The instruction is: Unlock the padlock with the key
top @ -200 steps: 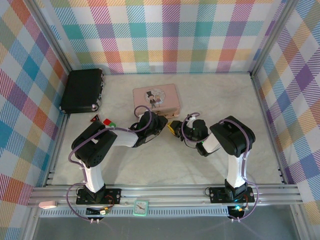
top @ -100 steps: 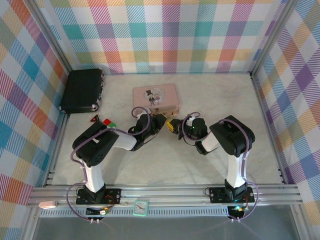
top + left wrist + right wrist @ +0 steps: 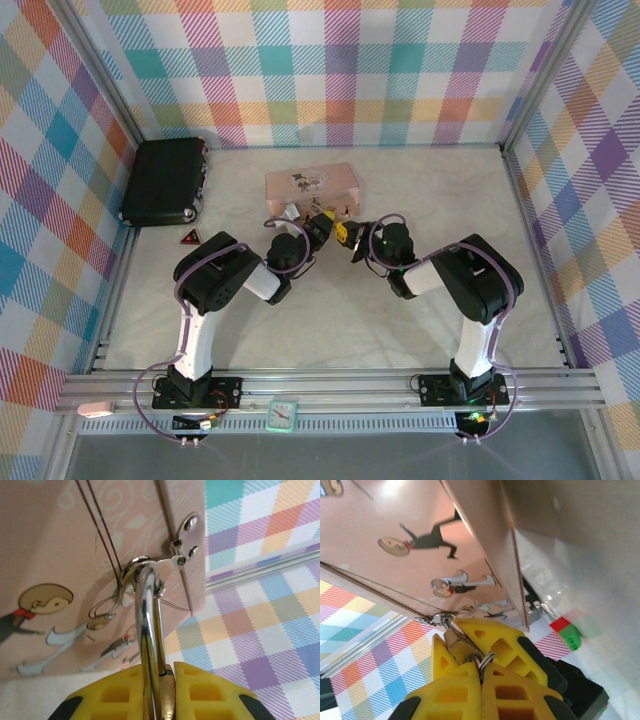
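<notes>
Basically, over the last second the left tool [image 3: 165,672] and right tool [image 3: 480,672] both closed in toward the back edge of the surface and met at the front of the pink tin [image 3: 345,183]. The tin had lain flat with its lid picture facing up. From above it now read foreshortened, so I judged the pull on the lock was tipping its front edge up.

Implication: the padlock [image 3: 150,640] was not free yet. Its shackle was threaded through the tin's hasp [image 3: 182,545], about mid-surface, toward the back.

The left tool was clamped on the padlock just below the shackle, its yellow fingers [image 3: 215,680] nearly touching. The right tool was pinched together on a thin wire ring [image 3: 487,659] poking out at its tips. I took that for the key's ring, but I couldn't tell whether the key sat in the keyway.

Padlock look: thin, bright, mirror-polished shackle, with only a sliver of brass body between the fingers. Probably slippery, with little to grip.
</notes>
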Action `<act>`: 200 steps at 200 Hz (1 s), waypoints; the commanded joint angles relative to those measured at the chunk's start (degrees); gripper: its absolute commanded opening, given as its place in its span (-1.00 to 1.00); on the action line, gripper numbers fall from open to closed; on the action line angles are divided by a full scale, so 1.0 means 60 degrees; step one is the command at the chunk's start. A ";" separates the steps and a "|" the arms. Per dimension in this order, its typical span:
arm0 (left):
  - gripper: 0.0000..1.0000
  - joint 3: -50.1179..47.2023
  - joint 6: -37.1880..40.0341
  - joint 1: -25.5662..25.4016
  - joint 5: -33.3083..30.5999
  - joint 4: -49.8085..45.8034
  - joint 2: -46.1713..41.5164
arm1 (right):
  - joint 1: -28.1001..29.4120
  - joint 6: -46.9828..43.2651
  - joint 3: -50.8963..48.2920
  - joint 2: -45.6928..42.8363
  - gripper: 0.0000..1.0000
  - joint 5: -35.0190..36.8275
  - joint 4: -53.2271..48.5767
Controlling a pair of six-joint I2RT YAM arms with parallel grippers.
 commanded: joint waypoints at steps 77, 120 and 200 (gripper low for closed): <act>-1.00 -0.0068 0.0688 -0.0473 0.1300 -0.0770 0.0441 | 0.0128 0.3635 0.0572 -0.0391 -1.00 0.0525 0.2262; -1.00 -0.0138 0.0241 -0.0459 0.1100 -0.0909 0.0033 | -0.0048 0.1780 0.0494 0.0454 -1.00 -0.0668 0.2262; -1.00 -0.0596 -0.0137 -0.0460 0.0176 -0.3108 -0.1197 | -0.0230 -0.1421 -0.0331 0.0467 -0.33 -0.1305 0.1477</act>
